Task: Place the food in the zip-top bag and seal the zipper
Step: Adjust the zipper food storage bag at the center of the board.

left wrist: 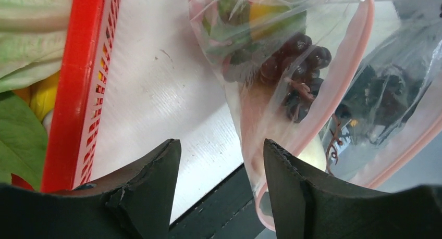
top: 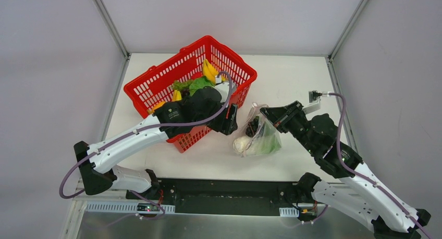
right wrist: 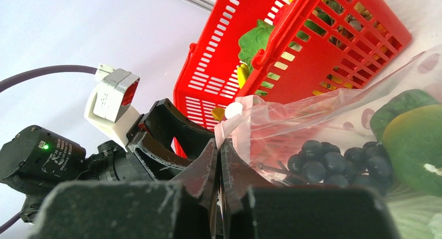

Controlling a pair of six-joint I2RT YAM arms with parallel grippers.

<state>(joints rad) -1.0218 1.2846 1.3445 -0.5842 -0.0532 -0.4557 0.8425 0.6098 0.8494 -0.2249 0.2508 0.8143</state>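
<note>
The clear zip-top bag (top: 259,135) stands on the table right of the red basket. It holds dark grapes (left wrist: 299,67), a white piece (top: 242,143) and green fruit (right wrist: 417,145). Its pink zipper (left wrist: 359,46) curves open around the mouth. My right gripper (top: 266,114) is shut on the bag's pink top edge (right wrist: 229,127) and holds it up. My left gripper (top: 232,119) is open and empty, with its jaws (left wrist: 221,145) beside the bag's near edge, between the bag and the basket. Bananas (top: 209,70) and leafy greens (top: 195,84) lie in the basket.
The red mesh basket (top: 156,83) sits at the back left, partly under my left arm; its wall shows in the left wrist view (left wrist: 68,93) and the right wrist view (right wrist: 312,41). The table's dark front edge (left wrist: 219,202) runs below the left fingers.
</note>
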